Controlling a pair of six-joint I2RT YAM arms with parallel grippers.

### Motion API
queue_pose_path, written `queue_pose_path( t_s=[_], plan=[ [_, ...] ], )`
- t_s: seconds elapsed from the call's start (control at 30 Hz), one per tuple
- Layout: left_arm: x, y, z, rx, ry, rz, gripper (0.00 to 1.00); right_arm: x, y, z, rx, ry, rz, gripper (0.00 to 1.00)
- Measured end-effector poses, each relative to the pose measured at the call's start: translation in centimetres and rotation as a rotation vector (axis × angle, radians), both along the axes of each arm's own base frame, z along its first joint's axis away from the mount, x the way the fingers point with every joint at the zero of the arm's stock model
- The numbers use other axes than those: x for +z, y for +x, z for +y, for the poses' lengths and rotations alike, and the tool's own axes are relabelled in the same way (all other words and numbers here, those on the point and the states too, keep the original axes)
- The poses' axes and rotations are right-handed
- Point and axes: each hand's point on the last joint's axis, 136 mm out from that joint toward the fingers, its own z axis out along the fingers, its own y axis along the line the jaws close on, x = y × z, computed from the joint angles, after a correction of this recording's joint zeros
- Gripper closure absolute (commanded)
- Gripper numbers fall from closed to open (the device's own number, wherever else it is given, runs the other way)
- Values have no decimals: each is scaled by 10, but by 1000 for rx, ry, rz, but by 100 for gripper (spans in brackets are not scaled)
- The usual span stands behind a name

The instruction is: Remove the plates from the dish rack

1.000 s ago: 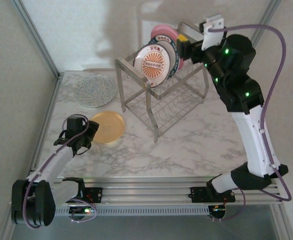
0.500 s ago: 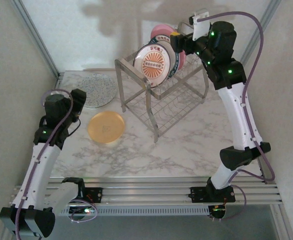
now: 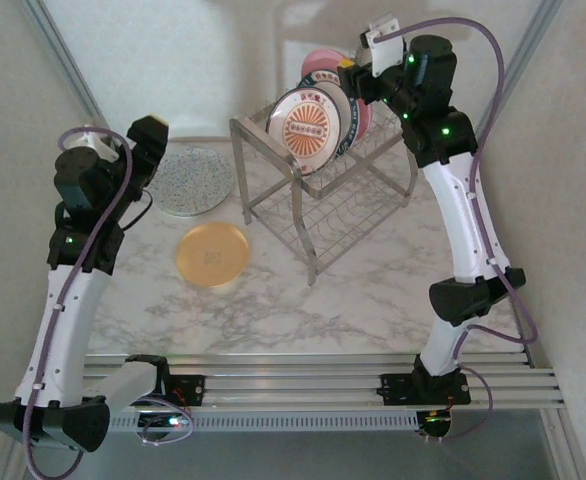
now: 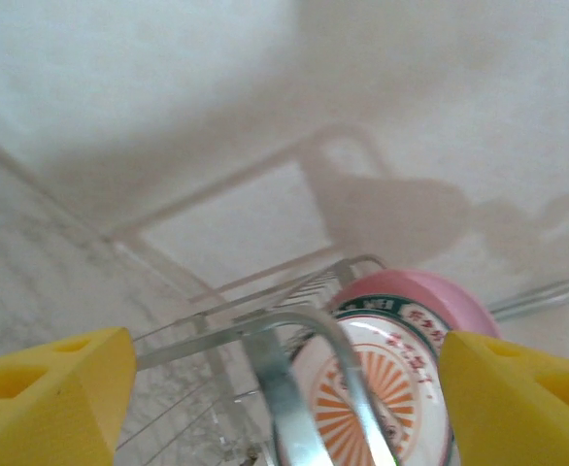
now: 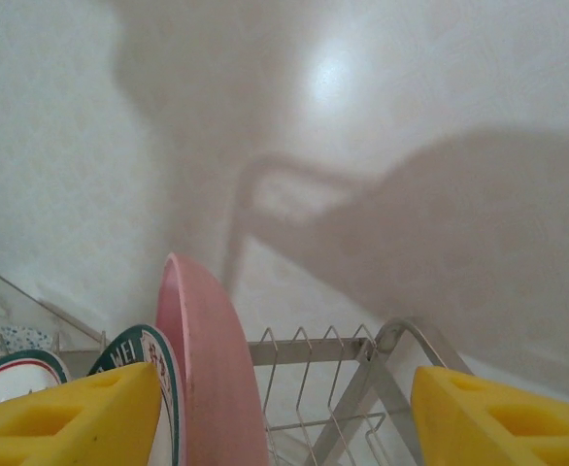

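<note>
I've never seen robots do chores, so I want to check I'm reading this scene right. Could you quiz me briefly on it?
1. True or false: the orange plate lies flat on the table, outside the dish rack.
2. How many plates lie on the table?
3. Which plate stands rearmost in the rack? A pink plate, B blue plate, C black plate.
Key: 1 true; 2 two, the orange one and the speckled plate; 3 A.
</note>
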Motion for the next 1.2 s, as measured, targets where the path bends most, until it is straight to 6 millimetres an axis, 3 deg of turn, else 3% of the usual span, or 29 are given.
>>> queue_pose_path(
  t_s=[0.67,1.2],
  plan=[
    [17,-3,-20,-93,0,-66,20,-22,26,14,-78,-196,-47,45],
    [20,-1,-24,-106,-1,-85,20,-14,35,15,-105,-223,-96,59]
  ],
)
